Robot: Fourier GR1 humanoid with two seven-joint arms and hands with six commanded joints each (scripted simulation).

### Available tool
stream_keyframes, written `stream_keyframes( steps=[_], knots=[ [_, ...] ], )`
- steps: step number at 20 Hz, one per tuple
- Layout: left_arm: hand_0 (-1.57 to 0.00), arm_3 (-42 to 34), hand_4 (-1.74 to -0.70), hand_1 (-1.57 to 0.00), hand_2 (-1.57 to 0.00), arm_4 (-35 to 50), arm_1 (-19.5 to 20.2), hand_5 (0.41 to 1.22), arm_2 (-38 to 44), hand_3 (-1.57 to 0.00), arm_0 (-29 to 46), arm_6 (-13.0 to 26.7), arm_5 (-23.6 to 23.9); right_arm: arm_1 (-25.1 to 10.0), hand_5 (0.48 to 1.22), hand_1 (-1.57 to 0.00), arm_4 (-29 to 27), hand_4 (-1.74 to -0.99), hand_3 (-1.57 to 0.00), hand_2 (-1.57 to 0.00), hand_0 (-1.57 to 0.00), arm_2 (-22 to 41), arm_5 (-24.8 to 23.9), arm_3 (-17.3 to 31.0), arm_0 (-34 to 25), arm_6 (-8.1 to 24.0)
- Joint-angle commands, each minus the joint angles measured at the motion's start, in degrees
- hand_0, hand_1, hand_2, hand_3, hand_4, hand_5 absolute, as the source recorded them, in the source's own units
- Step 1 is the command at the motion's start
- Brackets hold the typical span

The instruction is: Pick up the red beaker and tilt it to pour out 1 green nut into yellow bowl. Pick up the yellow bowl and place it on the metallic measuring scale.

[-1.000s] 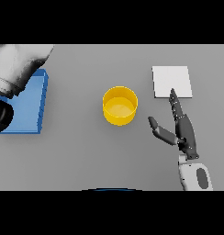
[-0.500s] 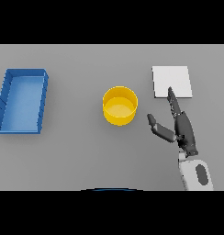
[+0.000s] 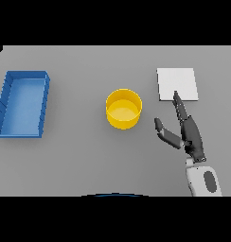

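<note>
The yellow bowl (image 3: 123, 109) stands upright at the middle of the grey table; I cannot make out anything inside it. The measuring scale (image 3: 177, 84) is a flat white square at the back right, with nothing on it. My right hand (image 3: 191, 137) hovers just right of the bowl and in front of the scale. It is open, with straight fingers pointing towards the scale's near edge and the thumb spread towards the bowl. It touches neither. No red beaker and no left hand show in the head view.
A blue rectangular tray (image 3: 23, 73) lies at the left side of the table. A gap of bare grey table separates it from the bowl.
My left arm, which hung over the blue tray a second ago, has withdrawn almost out of view at the upper left. The right hand has drifted slightly right and nearer.
</note>
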Motion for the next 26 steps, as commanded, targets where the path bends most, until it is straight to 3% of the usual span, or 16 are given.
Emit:
stream_keyframes(
  steps=[1,2,3,5,7,9,11,12,14,17,19,23,25,26],
  knots=[
    [-1.57,-2.3,-1.74,-1.57,-1.57,1.4,-0.3,1.221,0.4,-1.57,3.0,-0.4,0.6,-0.2,0.676,0.00,0.2,-1.151,0.00,0.00,0.00,0.1,0.1,-0.1,0.5,-0.5],
    [-1.57,-5.2,-1.74,-1.57,-1.57,3.0,-0.5,1.221,0.8,-1.57,6.7,-1.1,1.2,-0.6,0.677,0.00,0.3,-1.159,0.00,0.00,0.00,0.1,0.1,-0.3,0.9,-1.1],
    [-1.57,-8.4,-1.74,-1.57,-1.57,4.1,-1.4,1.221,0.6,-1.57,9.0,1.1,1.6,-0.5,0.676,0.00,0.8,-1.166,0.00,0.00,0.00,0.2,-0.2,-0.1,0.9,-0.9],
    [-1.57,-16.9,-1.74,-1.57,-1.57,6.2,-1.6,1.151,0.2,-1.57,14.6,3.8,1.7,-0.4,0.676,0.00,0.5,-1.174,0.00,0.00,0.00,0.0,0.0,0.9,0.5,-0.3],
    [-1.57,-24.7,-1.74,-1.57,-1.57,7.6,-2.0,1.050,-0.5,-1.57,20.2,7.7,2.3,-0.5,0.675,0.00,0.7,-1.167,0.00,0.00,0.00,0.2,0.1,0.8,0.8,-1.2],
    [-1.57,-31.1,-1.74,-1.57,-1.57,8.5,-2.2,0.925,-1.0,-1.57,24.1,11.9,3.0,-0.5,0.671,0.00,0.6,-1.157,0.00,0.00,0.00,-0.2,-0.2,1.1,-0.4,0.1],
    [-1.57,-37.2,-1.52,-1.57,-1.53,9.4,-1.7,0.818,-1.6,-1.53,27.2,16.0,1.7,-0.3,0.670,0.00,-0.2,-1.155,0.00,0.00,0.00,-0.2,0.4,0.8,0.3,-0.9],
    [-1.47,-40.4,-1.37,-1.34,-1.28,10.2,-0.8,0.774,-2.3,-1.32,28.4,15.8,-1.3,-0.4,0.670,0.00,-0.1,-1.153,0.00,0.00,0.00,0.0,0.4,0.0,1.1,-1.7],
    [-0.94,-45.5,-1.13,-0.86,-0.82,14.0,0.0,0.705,-1.8,-0.84,31.6,15.9,-5.9,-0.7,0.670,0.00,0.1,-1.149,0.00,0.00,0.00,-0.2,0.3,0.3,0.9,-0.9],
    [-0.48,-48.2,-0.92,-0.44,-0.42,15.3,1.5,0.651,-2.8,-0.43,32.9,18.4,-10.4,-0.5,0.670,0.00,-0.1,-1.155,0.00,0.00,0.00,-0.1,0.3,0.1,0.8,-0.7],
    [-0.31,-47.6,-0.84,-0.28,-0.27,13.5,1.6,0.632,-4.7,-0.28,32.3,20.7,-11.3,-0.1,0.670,0.00,0.8,-1.155,0.00,0.00,0.00,0.5,0.0,0.7,0.8,-0.5],
    [-0.13,-45.9,-0.79,-0.11,-0.11,11.0,2.1,0.627,-5.8,-0.11,31.6,19.1,-10.5,-0.5,0.665,0.00,2.2,-1.157,0.00,0.00,0.00,0.4,-1.2,0.3,0.8,-0.9],
    [-0.08,-46.2,-0.78,-0.07,-0.07,10.8,1.6,0.631,-5.7,-0.07,31.6,17.1,-9.3,-0.4,0.644,0.00,2.8,-1.144,0.00,0.00,0.00,0.5,-1.7,0.2,0.5,1.0],
    [-0.06,-47.1,-0.78,-0.06,-0.06,11.0,1.5,0.633,-5.4,-0.06,32.3,15.8,-8.5,-1.0,0.631,0.00,5.1,-1.131,0.00,0.00,0.00,1.0,-2.6,0.1,-0.4,4.1]
  ],
)
